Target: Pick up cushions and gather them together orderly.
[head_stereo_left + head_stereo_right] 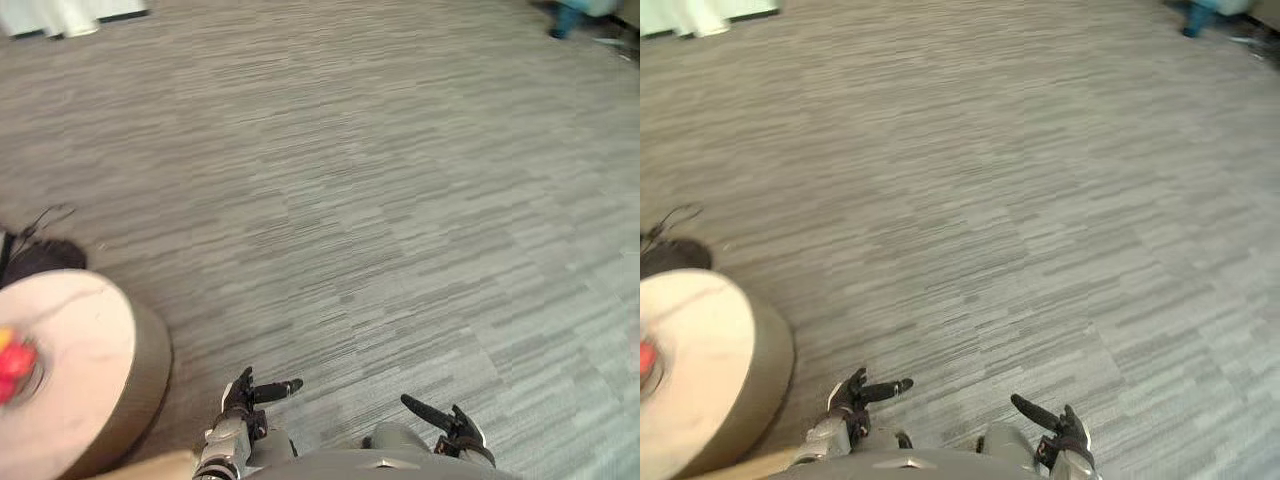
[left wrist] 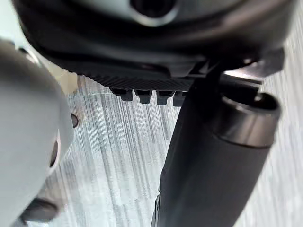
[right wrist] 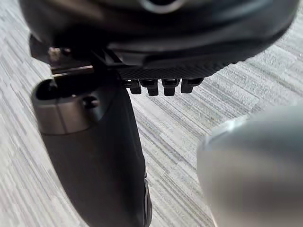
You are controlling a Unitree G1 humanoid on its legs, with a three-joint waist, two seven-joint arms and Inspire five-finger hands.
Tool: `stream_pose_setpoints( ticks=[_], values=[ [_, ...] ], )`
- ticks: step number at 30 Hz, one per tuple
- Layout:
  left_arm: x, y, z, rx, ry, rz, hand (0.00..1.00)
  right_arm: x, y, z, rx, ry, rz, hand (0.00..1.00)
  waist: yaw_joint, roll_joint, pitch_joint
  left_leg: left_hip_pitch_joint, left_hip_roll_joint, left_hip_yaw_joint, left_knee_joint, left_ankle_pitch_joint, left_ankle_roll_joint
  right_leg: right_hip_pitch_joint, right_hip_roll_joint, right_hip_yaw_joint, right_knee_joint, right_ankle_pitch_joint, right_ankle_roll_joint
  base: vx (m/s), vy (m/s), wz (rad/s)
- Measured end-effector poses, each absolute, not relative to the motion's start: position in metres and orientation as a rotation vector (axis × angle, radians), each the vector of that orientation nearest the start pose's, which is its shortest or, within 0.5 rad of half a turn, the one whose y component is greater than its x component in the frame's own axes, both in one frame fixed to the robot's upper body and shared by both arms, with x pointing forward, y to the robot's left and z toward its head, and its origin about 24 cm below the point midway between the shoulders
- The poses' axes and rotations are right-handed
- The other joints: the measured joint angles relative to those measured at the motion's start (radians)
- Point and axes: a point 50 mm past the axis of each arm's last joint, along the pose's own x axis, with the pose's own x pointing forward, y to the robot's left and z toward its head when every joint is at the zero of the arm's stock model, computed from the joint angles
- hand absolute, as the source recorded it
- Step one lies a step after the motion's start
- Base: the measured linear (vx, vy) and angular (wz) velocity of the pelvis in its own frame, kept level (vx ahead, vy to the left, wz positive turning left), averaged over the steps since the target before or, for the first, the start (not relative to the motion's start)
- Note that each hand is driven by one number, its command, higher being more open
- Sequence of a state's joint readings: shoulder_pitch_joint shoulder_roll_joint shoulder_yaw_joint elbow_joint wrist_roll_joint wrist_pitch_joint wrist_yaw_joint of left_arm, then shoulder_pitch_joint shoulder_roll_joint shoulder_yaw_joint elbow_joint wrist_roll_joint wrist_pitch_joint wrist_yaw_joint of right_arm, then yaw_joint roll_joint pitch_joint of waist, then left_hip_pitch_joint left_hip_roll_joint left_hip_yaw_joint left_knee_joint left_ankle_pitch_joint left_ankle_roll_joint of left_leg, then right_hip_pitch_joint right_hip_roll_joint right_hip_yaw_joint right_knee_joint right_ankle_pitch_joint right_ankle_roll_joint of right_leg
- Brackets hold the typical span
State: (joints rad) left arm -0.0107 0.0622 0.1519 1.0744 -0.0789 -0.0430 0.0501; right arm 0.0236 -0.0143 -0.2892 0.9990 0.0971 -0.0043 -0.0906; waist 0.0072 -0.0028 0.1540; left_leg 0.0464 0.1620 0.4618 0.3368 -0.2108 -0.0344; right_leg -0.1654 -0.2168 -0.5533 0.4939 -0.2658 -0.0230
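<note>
No cushion is plainly in sight; grey carpet (image 1: 360, 200) covers the floor ahead. My left hand (image 1: 240, 400) hangs low near the bottom edge, fingers relaxed and thumb (image 2: 213, 165) sticking out, holding nothing. My right hand (image 1: 458, 428) hangs beside it at the lower right, thumb (image 3: 94, 156) out, also open and holding nothing. Both wrist views look past the fingers (image 2: 147, 95) onto bare carpet.
A round, pale-topped, brown-sided stool or low table (image 1: 150, 370) stands close at the lower left, with a red and yellow item (image 1: 12, 362) on it. A dark object (image 1: 40, 258) lies behind it. Something white (image 1: 70, 15) sits far left, something blue (image 1: 575, 15) far right.
</note>
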Motion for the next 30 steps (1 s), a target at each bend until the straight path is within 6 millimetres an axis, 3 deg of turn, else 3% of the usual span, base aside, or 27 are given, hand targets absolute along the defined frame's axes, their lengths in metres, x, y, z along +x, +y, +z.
stream_pose_setpoints(
  ticks=[1,2,3,4,5,6,7,9,10,11,12,13,14,15,16,17,18,20,21,23,25,26,27,28,29,30],
  values=[
    [0.124,0.191,-0.156,-0.065,1.031,0.244,1.00,0.124,-0.202,-0.151,0.161,0.996,-0.415,1.00,-0.002,0.022,0.002,0.000,0.018,0.008,0.037,0.005,0.001,0.015,0.016,-0.020,-0.014,0.016,-0.025,0.29,-0.125,-1.23],
    [0.124,0.185,-0.156,-0.067,1.034,0.217,1.00,0.125,-0.205,-0.151,0.141,0.998,-0.417,1.00,-0.001,0.015,0.016,-0.032,0.019,-0.007,0.109,-0.042,-0.029,0.051,0.016,0.000,-0.049,0.016,-0.028,0.22,-0.094,-0.70],
    [0.126,0.184,-0.156,-0.060,1.025,0.200,1.00,0.124,-0.207,-0.152,0.126,1.012,-0.416,1.00,0.000,0.012,0.018,-0.028,-0.021,-0.023,0.040,-0.085,-0.043,0.073,0.014,0.033,-0.078,0.017,-0.028,0.12,-0.044,-0.55],
    [0.127,0.183,-0.155,-0.048,1.022,0.187,1.00,0.123,-0.209,-0.152,0.120,1.020,-0.422,1.00,0.000,0.010,0.019,-0.030,-0.044,-0.031,-0.005,-0.094,-0.037,0.087,0.012,0.046,-0.094,0.017,-0.028,0.13,-0.007,-0.49],
    [0.128,0.183,-0.154,-0.040,1.011,0.179,1.00,0.120,-0.212,-0.153,0.109,1.036,-0.433,1.00,0.000,0.008,0.020,-0.043,-0.072,-0.035,-0.082,-0.079,-0.009,0.110,0.014,0.065,-0.109,0.017,-0.028,0.14,0.014,-0.75],
    [0.126,0.183,-0.155,-0.036,1.016,0.179,1.00,0.120,-0.213,-0.153,0.105,1.034,-0.434,1.00,-0.002,0.039,0.016,-0.092,-0.033,-0.034,-0.068,0.041,0.017,0.126,0.065,0.089,-0.116,0.011,-0.019,0.14,0.023,-0.83],
    [0.125,0.184,-0.155,-0.027,1.019,0.175,1.00,0.121,-0.214,-0.153,0.101,1.029,-0.434,1.00,-0.001,0.048,0.020,-0.108,-0.007,-0.026,-0.022,0.049,0.000,0.137,0.085,0.098,-0.120,0.007,-0.012,0.16,-0.011,-0.91],
    [0.127,0.190,-0.154,0.006,1.019,0.163,1.00,0.121,-0.202,-0.154,0.129,1.025,-0.415,1.00,-0.004,0.026,0.037,-0.141,0.056,-0.031,0.176,0.037,-0.010,0.186,0.111,0.149,-0.162,-0.003,0.012,0.13,-0.059,-0.72],
    [0.131,0.192,-0.152,0.006,1.008,0.169,1.00,0.116,-0.201,-0.155,0.142,1.033,-0.423,1.00,0.002,0.028,0.042,-0.175,0.098,-0.056,0.333,0.041,-0.002,0.224,0.136,0.189,-0.197,-0.002,0.010,0.15,-0.041,-0.73],
    [0.132,0.196,-0.151,0.019,0.997,0.177,1.00,0.115,-0.201,-0.155,0.146,1.029,-0.431,1.00,0.005,0.032,0.048,-0.216,0.111,-0.099,0.437,0.060,0.026,0.262,0.145,0.213,-0.223,-0.004,0.009,0.16,-0.011,-0.77],
    [0.133,0.195,-0.151,0.016,0.990,0.176,1.00,0.112,-0.202,-0.156,0.147,1.033,-0.440,1.00,0.008,0.026,0.053,-0.226,0.105,-0.131,0.472,0.038,0.021,0.279,0.146,0.235,-0.236,-0.006,0.006,0.21,0.045,-0.82],
    [0.135,0.187,-0.150,-0.003,0.980,0.165,1.00,0.109,-0.211,-0.155,0.141,1.041,-0.470,1.00,0.009,0.035,0.061,-0.235,0.035,-0.211,0.433,-0.066,0.000,0.310,0.134,0.285,-0.260,-0.006,0.007,0.20,0.095,-0.99],
    [0.140,0.185,-0.148,-0.010,0.959,0.152,1.00,0.108,-0.215,-0.155,0.139,1.043,-0.494,1.00,0.011,0.034,0.071,-0.264,-0.034,-0.258,0.345,-0.088,0.006,0.318,0.114,0.329,-0.274,-0.007,0.006,0.23,0.163,-0.92],
    [0.141,0.185,-0.148,-0.011,0.953,0.153,1.00,0.108,-0.215,-0.155,0.139,1.043,-0.495,1.00,0.012,0.032,0.074,-0.271,-0.046,-0.267,0.322,-0.087,0.007,0.318,0.110,0.340,-0.275,-0.007,0.005,0.19,0.167,-1.02],
    [0.145,0.184,-0.145,-0.020,0.930,0.159,1.00,0.109,-0.215,-0.155,0.139,1.040,-0.494,1.00,0.025,0.030,0.087,-0.304,-0.105,-0.319,0.195,-0.061,-0.004,0.316,0.094,0.399,-0.288,-0.017,0.006,0.26,0.245,-1.24],
    [0.145,0.181,-0.145,-0.038,0.925,0.169,1.00,0.109,-0.216,-0.155,0.135,1.040,-0.493,1.00,0.043,0.050,0.090,-0.304,-0.119,-0.377,0.039,0.010,-0.039,0.310,0.104,0.458,-0.289,-0.033,0.037,0.23,0.209,-1.74],
    [0.142,0.179,-0.147,-0.078,0.932,0.199,1.00,0.107,-0.215,-0.156,0.136,1.050,-0.493,1.00,0.053,0.065,0.086,-0.280,-0.121,-0.384,0.035,0.109,-0.025,0.316,0.112,0.516,-0.285,-0.045,0.066,0.31,0.221,-1.48],
    [0.145,0.184,-0.145,-0.053,0.924,0.195,1.00,0.106,-0.205,-0.158,0.169,1.060,-0.479,1.00,0.040,0.021,0.070,-0.271,-0.150,-0.357,0.061,0.032,-0.008,0.307,0.087,0.601,-0.266,-0.047,0.071,0.28,0.104,-0.81],
    [0.145,0.185,-0.145,-0.050,0.922,0.194,1.00,0.106,-0.204,-0.158,0.173,1.062,-0.479,1.00,0.040,0.016,0.067,-0.270,-0.155,-0.356,0.073,0.019,0.001,0.301,0.084,0.614,-0.252,-0.050,0.076,0.26,0.075,-0.40],
    [0.139,0.190,-0.147,-0.050,0.942,0.210,1.00,0.100,-0.200,-0.159,0.177,1.070,-0.476,1.00,0.056,-0.012,0.050,-0.203,-0.155,-0.289,0.078,-0.035,0.016,0.240,0.068,0.681,-0.067,-0.076,0.119,0.44,0.093,-0.78],
    [0.130,0.194,-0.149,-0.060,0.962,0.243,1.00,0.102,-0.199,-0.158,0.180,1.052,-0.467,1.00,0.056,-0.019,0.044,-0.127,-0.153,-0.238,0.066,-0.067,0.032,0.155,0.054,0.674,0.171,-0.051,0.189,0.44,0.052,-0.90],
    [0.129,0.194,-0.149,-0.057,0.966,0.242,1.00,0.105,-0.200,-0.156,0.181,1.038,-0.461,1.00,0.053,-0.021,0.043,-0.080,-0.154,-0.216,0.052,-0.085,0.042,0.079,0.035,0.656,0.349,0.005,0.275,0.45,0.004,-0.76],
    [0.127,0.193,-0.150,-0.050,0.975,0.232,1.00,0.111,-0.201,-0.154,0.189,1.016,-0.463,1.00,0.035,-0.020,0.045,0.005,-0.152,-0.200,0.019,-0.103,0.042,-0.013,-0.009,0.570,0.550,0.011,0.238,0.46,-0.021,-0.65],
    [0.127,0.193,-0.151,-0.050,0.980,0.232,1.00,0.113,-0.202,-0.153,0.187,1.008,-0.464,1.00,0.031,-0.018,0.045,0.029,-0.151,-0.200,0.005,-0.103,0.042,-0.032,-0.019,0.536,0.577,-0.002,0.214,0.50,-0.070,-0.66],
    [0.126,0.189,-0.152,-0.057,0.987,0.227,1.00,0.118,-0.205,-0.150,0.171,0.981,-0.458,1.00,0.025,0.000,0.048,0.112,-0.125,-0.177,-0.050,-0.103,0.042,-0.088,-0.025,0.423,0.597,-0.045,0.136,0.41,-0.081,-0.53],
    [0.126,0.188,-0.152,-0.053,0.988,0.219,1.00,0.120,-0.207,-0.149,0.158,0.971,-0.452,1.00,0.025,0.013,0.051,0.146,-0.106,-0.160,-0.068,-0.103,0.042,-0.115,-0.017,0.372,0.574,-0.065,0.099,0.64,-0.197,-0.71]
  ],
)
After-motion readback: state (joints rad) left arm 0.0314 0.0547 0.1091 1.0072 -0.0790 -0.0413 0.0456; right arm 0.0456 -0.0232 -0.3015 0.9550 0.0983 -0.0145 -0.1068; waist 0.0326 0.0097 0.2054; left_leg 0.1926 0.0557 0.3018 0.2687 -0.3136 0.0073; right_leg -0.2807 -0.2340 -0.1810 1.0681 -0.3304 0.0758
